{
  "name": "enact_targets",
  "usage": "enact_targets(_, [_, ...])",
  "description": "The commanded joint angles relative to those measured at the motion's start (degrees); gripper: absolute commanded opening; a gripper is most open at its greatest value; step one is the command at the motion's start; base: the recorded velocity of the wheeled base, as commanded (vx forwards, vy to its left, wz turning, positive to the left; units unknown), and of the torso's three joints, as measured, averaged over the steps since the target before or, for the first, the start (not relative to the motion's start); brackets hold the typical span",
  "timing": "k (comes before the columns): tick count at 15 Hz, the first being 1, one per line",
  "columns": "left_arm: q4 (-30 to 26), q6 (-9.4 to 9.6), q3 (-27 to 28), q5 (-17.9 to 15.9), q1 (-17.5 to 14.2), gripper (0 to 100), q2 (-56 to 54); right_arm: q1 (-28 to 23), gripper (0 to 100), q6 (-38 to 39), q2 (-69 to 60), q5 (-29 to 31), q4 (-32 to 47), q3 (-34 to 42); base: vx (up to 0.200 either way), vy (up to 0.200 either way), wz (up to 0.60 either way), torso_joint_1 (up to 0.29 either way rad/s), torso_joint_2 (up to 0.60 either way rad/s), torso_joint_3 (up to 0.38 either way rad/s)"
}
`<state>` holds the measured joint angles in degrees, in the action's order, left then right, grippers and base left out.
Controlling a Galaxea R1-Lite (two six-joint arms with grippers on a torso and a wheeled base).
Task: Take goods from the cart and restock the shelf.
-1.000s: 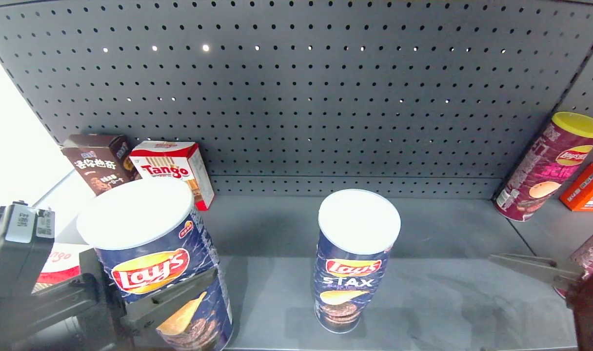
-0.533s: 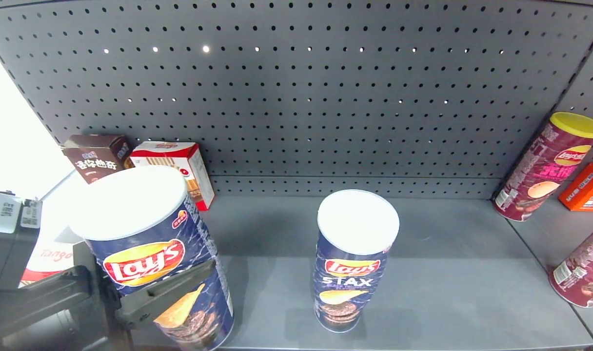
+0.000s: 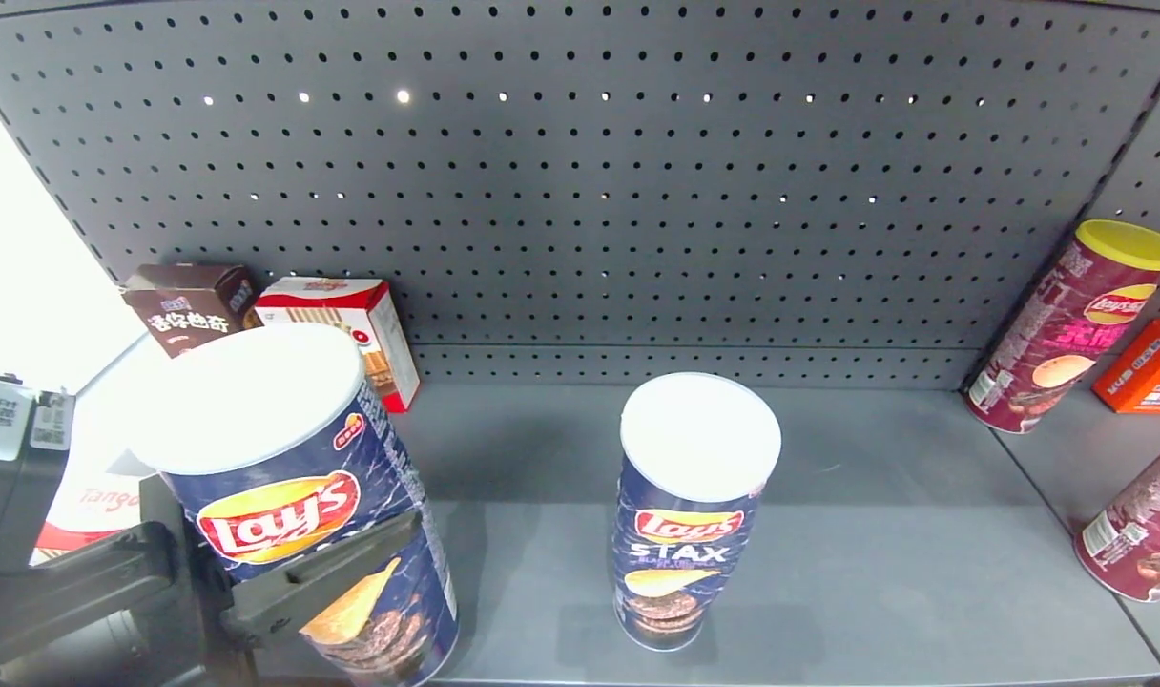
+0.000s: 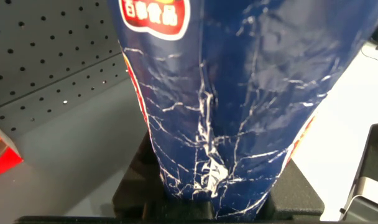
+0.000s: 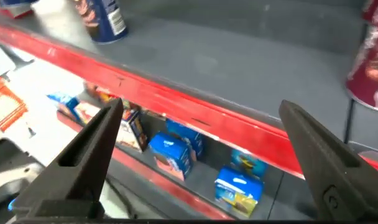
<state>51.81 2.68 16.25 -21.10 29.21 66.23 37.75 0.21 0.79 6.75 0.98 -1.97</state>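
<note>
Two blue chip cans on show! The first blue can [image 3: 284, 477] is clamped in the left gripper [image 3: 284, 563] at the front left of the grey shelf [image 3: 904, 534]. One dark finger [image 3: 322, 577] lies across the can's front and the jaws are closed firmly on its lower body. Its base is down by the shelf's front edge, though whether it touches the board I cannot tell. In the left wrist view the can [image 4: 239, 93] rises straight out of the gripper [image 4: 214, 199].

The second blue can [image 3: 690, 515] stands upright mid-shelf, well apart from the held one. Behind the held can, a brown box [image 3: 194, 305] and a red-and-white box [image 3: 351, 320] sit against the pegboard [image 3: 580, 191]. Far right, there are two maroon cans [image 3: 1076, 324] and an orange box [image 3: 1148, 367].

The right gripper [image 5: 201, 112] hangs below the shelf's red edge [image 5: 176, 93], jaws spread wide, nothing between them, with blue boxes [image 5: 170, 149] beyond.
</note>
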Motion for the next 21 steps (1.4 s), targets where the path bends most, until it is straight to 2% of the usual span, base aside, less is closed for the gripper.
enact_targets(1, [0.0, 0.04, 0.3, 0.0, 0.0, 0, 0.0, -1.9, 100, 0.0, -0.8, 0.3, 0.1, 0.1, 0.0, 0.0, 0.0, 0.0, 0.0, 0.0])
enact_targets(3, [0.0, 0.13, 0.2, 0.0, 0.0, 0, 0.0, -6.0, 100, -1.5, -0.8, 0.4, 0.0, 0.0, 0.0, 0.0, 0.0, 0.0, 0.0, 0.0])
enact_targets(5, [0.1, 0.13, 0.4, 0.1, 0.0, 0, 0.0, -7.6, 100, -3.2, -0.3, 1.8, 0.1, 0.0, 0.0, 0.0, 0.0, 0.0, 0.0, 0.0])
enact_targets(6, [0.1, 0.13, 0.4, 0.1, 0.0, 0, 0.0, -11.2, 100, -3.3, 5.6, 5.6, 0.0, 0.0, 0.0, 0.0, 0.0, 0.0, 0.0, 0.0])
enact_targets(7, [0.1, 0.13, 0.4, 0.1, -0.1, 0, 0.0, -14.5, 100, -3.3, 9.7, 6.7, 0.0, 0.0, 0.0, 0.0, 0.0, 0.0, 0.0, 0.0])
enact_targets(10, [0.1, 0.13, 0.2, 0.1, -0.1, 0, -0.2, -26.9, 100, -3.4, 15.6, 6.7, 0.0, 0.0, 0.0, 0.0, 0.0, 0.0, 0.0, 0.0])
enact_targets(11, [0.1, 0.13, 0.3, 0.1, -0.1, 0, -0.6, -29.4, 100, -3.5, 15.1, 6.5, -0.1, 0.0, 0.0, 0.0, 0.0, 0.0, 0.0, 0.0])
enact_targets(14, [0.0, 0.13, 0.1, 0.1, -0.1, 0, -0.8, -29.1, 100, -3.3, 5.1, 2.1, -0.6, 0.3, 0.0, 0.0, 0.0, 0.0, 0.0, 0.0])
enact_targets(18, [0.1, 0.13, 0.3, 0.1, 0.0, 0, -0.8, -29.1, 100, -3.0, 5.0, 1.9, -4.6, 1.9, 0.0, 0.0, 0.0, 0.0, 0.0, 0.0])
enact_targets(19, [0.1, 0.13, 0.2, 0.1, 0.0, 0, -0.9, -29.1, 100, -2.3, 5.0, -0.2, -4.6, 2.0, 0.0, 0.0, 0.0, 0.0, 0.0, 0.0])
enact_targets(21, [0.0, 0.13, 0.1, 0.1, 0.0, 0, -1.0, -29.1, 100, -0.8, 5.0, -8.2, -2.4, 2.0, 0.0, 0.0, 0.0, 0.0, 0.0, 0.0])
